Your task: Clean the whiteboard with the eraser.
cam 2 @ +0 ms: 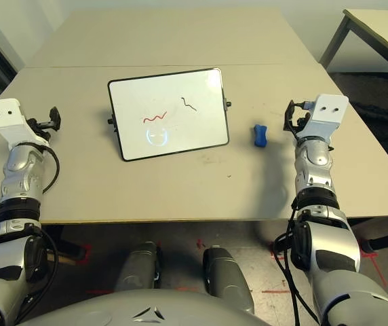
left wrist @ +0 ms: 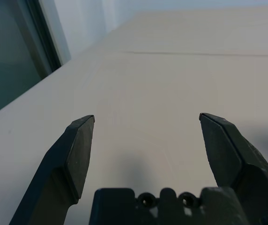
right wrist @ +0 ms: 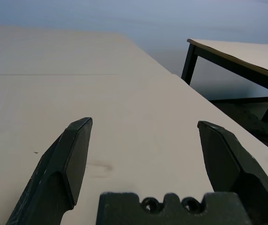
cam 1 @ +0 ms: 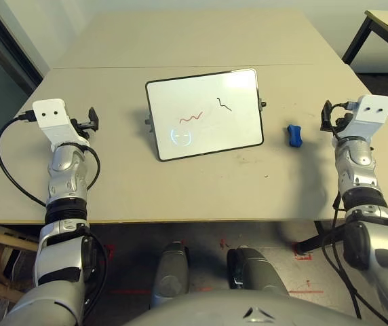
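Observation:
The whiteboard (cam 1: 204, 113) lies in the middle of the table, slightly turned, with a red squiggle and a black squiggle drawn on it and a faint blue circle of light reflected in it. The blue eraser (cam 1: 294, 134) lies on the table just right of the board. My right gripper (cam 1: 327, 117) hovers a little to the right of the eraser, open and empty; its fingers (right wrist: 73, 161) stand wide over bare table. My left gripper (cam 1: 92, 119) sits at the table's left side, well left of the board, open with nothing between its fingers (left wrist: 75, 159).
The beige table (cam 1: 180, 41) runs back as two joined tops with a seam behind the board. A second table (cam 1: 384, 27) with dark legs stands at the far right. A dark window wall (left wrist: 12, 51) borders the left side.

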Tool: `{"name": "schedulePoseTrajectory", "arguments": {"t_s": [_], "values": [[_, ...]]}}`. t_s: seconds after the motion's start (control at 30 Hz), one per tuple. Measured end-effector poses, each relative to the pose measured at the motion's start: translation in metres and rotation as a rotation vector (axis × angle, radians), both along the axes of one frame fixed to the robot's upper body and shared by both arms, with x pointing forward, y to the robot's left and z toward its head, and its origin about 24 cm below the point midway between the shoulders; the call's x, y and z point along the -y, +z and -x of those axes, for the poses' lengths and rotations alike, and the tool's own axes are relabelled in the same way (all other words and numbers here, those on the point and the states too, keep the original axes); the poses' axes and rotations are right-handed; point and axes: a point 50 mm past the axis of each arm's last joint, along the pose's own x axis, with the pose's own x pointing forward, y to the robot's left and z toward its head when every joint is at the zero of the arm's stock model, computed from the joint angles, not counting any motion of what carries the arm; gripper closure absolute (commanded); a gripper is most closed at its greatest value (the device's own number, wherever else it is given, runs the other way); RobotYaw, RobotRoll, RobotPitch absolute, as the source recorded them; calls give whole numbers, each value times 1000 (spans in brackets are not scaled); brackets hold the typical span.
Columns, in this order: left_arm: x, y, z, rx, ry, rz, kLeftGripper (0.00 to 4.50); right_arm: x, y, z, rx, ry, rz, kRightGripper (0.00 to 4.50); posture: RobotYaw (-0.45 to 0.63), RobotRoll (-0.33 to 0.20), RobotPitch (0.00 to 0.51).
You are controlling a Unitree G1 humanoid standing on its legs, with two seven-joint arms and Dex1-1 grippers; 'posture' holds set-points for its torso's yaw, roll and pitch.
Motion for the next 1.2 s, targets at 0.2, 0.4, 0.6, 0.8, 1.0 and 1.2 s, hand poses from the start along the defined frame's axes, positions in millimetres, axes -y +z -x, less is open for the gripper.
{"name": "schedulePoseTrajectory", "arguments": {"t_s": [0.2, 0.4, 0.6, 0.8, 1.0, 1.2], "values": [[-1, 3, 1, 11, 3, -3, 0, 0, -2, 0, -9, 10, 0, 39, 308, 0, 43], [-1, 3, 2, 4, -39, 0, 0, -2, 3, -1, -5, 26, -1, 39, 295, 0, 44], [-8, 21, 3, 16, -213, -7, 0, -9, 20, -6, -68, 84, -19, 39, 272, 0, 47], [-11, 50, 11, 24, -514, -38, 0, -29, 37, -5, -303, 233, -131, 39, 260, 0, 54], [-15, 64, 27, -46, -764, -44, 0, -53, 39, 7, -563, 336, -175, 39, 273, 0, 62], [-1, 79, 45, -118, -1044, -14, 0, -66, 34, 11, -742, 369, -176, 39, 317, 0, 74]]}}
